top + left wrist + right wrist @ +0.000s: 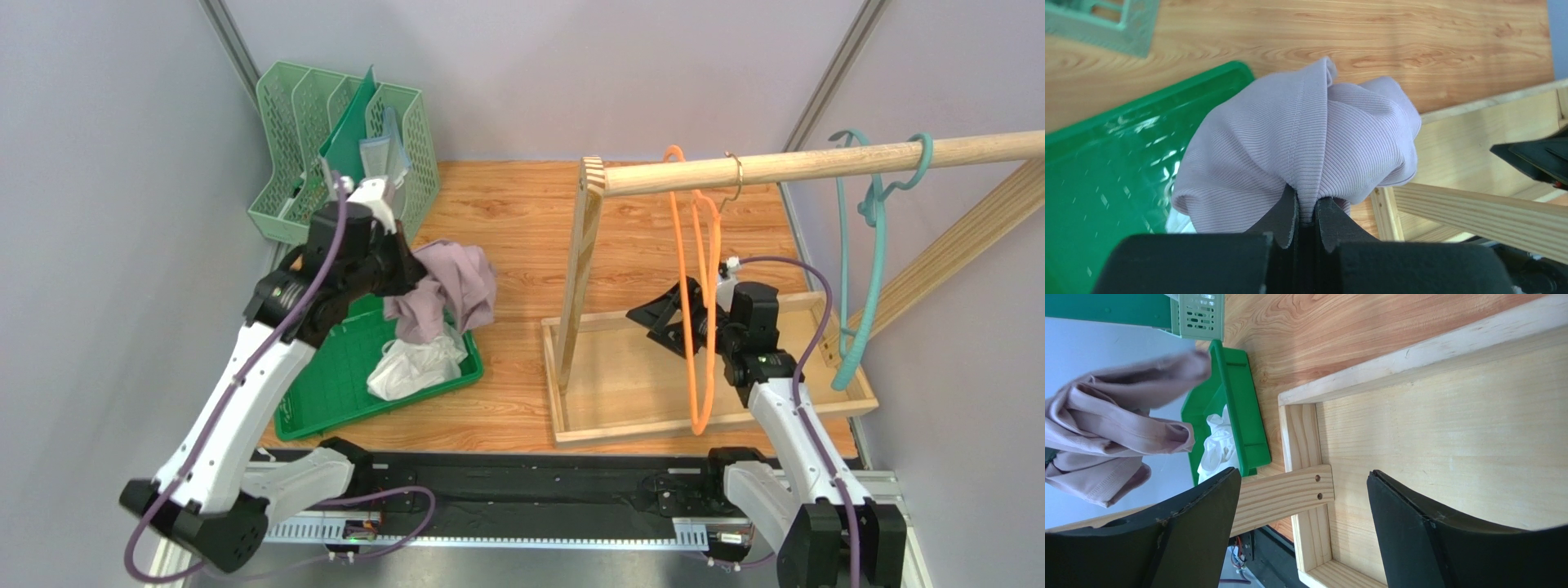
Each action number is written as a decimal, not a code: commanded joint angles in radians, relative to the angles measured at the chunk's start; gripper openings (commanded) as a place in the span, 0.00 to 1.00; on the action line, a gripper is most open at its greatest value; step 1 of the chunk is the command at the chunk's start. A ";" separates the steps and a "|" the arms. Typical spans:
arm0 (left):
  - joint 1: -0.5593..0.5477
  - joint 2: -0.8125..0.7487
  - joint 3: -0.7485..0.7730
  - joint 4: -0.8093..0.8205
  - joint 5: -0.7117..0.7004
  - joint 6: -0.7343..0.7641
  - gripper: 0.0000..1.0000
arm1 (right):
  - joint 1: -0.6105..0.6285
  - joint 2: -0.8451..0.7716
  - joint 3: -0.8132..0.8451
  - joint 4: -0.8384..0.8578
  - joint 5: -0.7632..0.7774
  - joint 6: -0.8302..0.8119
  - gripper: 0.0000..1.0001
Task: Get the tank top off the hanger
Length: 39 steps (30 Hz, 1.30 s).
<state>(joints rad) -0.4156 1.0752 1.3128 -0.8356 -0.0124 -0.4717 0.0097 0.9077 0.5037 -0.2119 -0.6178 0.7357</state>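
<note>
The tank top (448, 288) is a bunched lilac ribbed cloth hanging over the right end of the green tray (325, 398). My left gripper (401, 272) is shut on a fold of it; in the left wrist view the fabric (1303, 141) is pinched between the fingers of the gripper (1308, 211). The orange hanger (702, 294) hangs bare from the wooden rod (834, 157). My right gripper (669, 321) stands open beside it over the rack's base. Nothing is between its jaws (1303, 474); the tank top (1112, 435) shows far off.
A white cloth (411, 365) lies in the green tray. A mint file rack (331, 135) stands at the back left. A teal hanger (859, 282) hangs at the rod's right end. The wooden rack's base frame (613, 423) and upright post (579, 263) stand mid-table.
</note>
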 commanded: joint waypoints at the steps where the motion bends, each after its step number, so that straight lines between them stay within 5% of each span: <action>1: 0.044 -0.175 -0.050 -0.054 -0.099 -0.120 0.00 | -0.001 -0.052 0.018 -0.033 -0.031 0.002 0.81; 8: 0.060 -0.225 -0.099 -0.187 -0.100 -0.237 0.00 | -0.002 -0.101 0.019 -0.083 -0.036 0.007 0.81; 22: 0.093 -0.241 -0.141 -0.421 -0.440 -0.697 0.01 | -0.001 -0.188 0.029 -0.155 -0.022 0.022 0.80; 28: 0.242 -0.195 -0.205 -0.341 -0.336 -0.792 0.02 | 0.001 -0.193 0.035 -0.167 -0.020 0.021 0.80; 36: 0.595 -0.054 -0.405 -0.137 -0.091 -0.834 0.00 | -0.001 -0.193 0.041 -0.187 -0.014 0.005 0.80; 39: 0.675 -0.012 -0.474 -0.059 -0.131 -0.840 0.00 | 0.001 -0.193 0.036 -0.181 -0.017 0.010 0.80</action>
<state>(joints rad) 0.1734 1.0336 0.8886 -1.0241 -0.1783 -1.2675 0.0097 0.7284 0.5049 -0.3985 -0.6296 0.7464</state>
